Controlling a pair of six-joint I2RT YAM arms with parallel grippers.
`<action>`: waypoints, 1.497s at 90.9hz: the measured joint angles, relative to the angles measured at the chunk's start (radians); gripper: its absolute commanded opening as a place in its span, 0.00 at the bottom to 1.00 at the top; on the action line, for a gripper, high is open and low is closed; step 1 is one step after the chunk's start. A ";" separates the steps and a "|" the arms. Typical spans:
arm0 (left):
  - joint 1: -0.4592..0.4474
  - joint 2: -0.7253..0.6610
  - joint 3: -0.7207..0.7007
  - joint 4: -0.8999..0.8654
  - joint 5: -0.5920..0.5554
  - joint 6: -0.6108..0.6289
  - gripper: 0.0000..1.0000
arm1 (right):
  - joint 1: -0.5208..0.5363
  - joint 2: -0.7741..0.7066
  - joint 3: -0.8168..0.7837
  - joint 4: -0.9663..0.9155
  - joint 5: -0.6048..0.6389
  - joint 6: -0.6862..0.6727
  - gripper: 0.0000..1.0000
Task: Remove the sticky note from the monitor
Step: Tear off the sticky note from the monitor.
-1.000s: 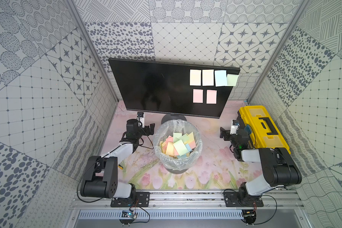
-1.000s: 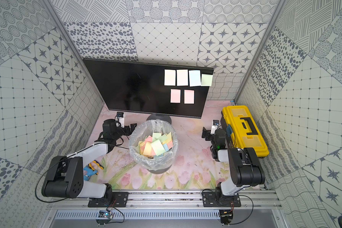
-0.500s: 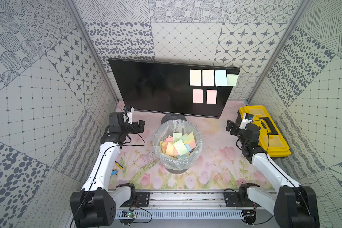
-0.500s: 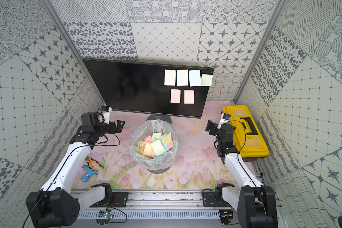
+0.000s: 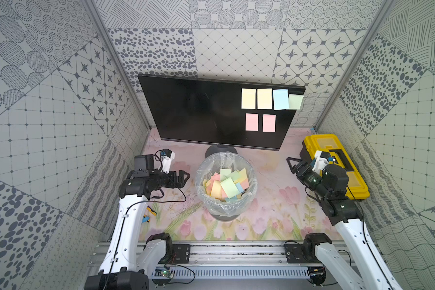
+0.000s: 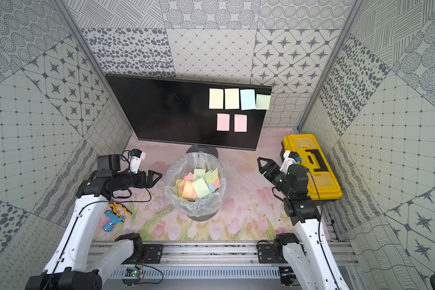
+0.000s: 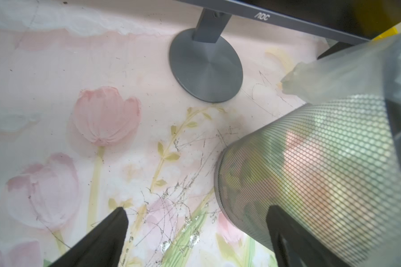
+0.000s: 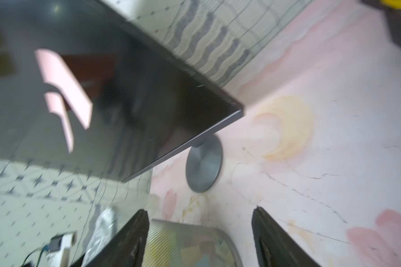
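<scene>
Six notes (image 5: pixel 248 98) on monitor (image 5: pixel 199 113). L fingers (image 7: pixel 107 235) spread, empty, nr bin (image 5: pixel 199 181). R fingers (image 8: pixel 271 238) spread too, empty, facing monitor.

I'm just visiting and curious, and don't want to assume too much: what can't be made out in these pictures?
Pink notes: smeared by motion blur in the right wrist view.
Any writing on them: too small in both top views.
Hand tools: mostly behind the left arm in a top view.
Toolbox contents: lid shut.
Lower papers in the bin: buried.
</scene>
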 measured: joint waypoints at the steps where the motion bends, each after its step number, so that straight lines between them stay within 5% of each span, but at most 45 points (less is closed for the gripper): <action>1: 0.000 -0.006 -0.003 -0.001 0.004 0.000 0.99 | 0.010 0.009 0.015 -0.003 -0.008 -0.006 0.72; 21: 0.000 -0.053 -0.044 -0.008 0.043 -0.001 0.98 | 0.110 0.212 0.263 -0.020 -0.116 -0.069 0.63; 48: 0.000 -0.029 -0.009 -0.024 0.059 -0.005 0.91 | 0.110 0.353 0.383 -0.039 -0.074 -0.107 0.58; 82: -0.042 0.097 0.338 -0.223 0.143 0.029 0.70 | 0.110 0.366 0.398 -0.031 -0.035 -0.102 0.58; 136: -0.253 0.188 0.345 -0.301 0.174 -0.009 0.70 | 0.114 0.425 0.399 0.031 -0.037 -0.124 0.54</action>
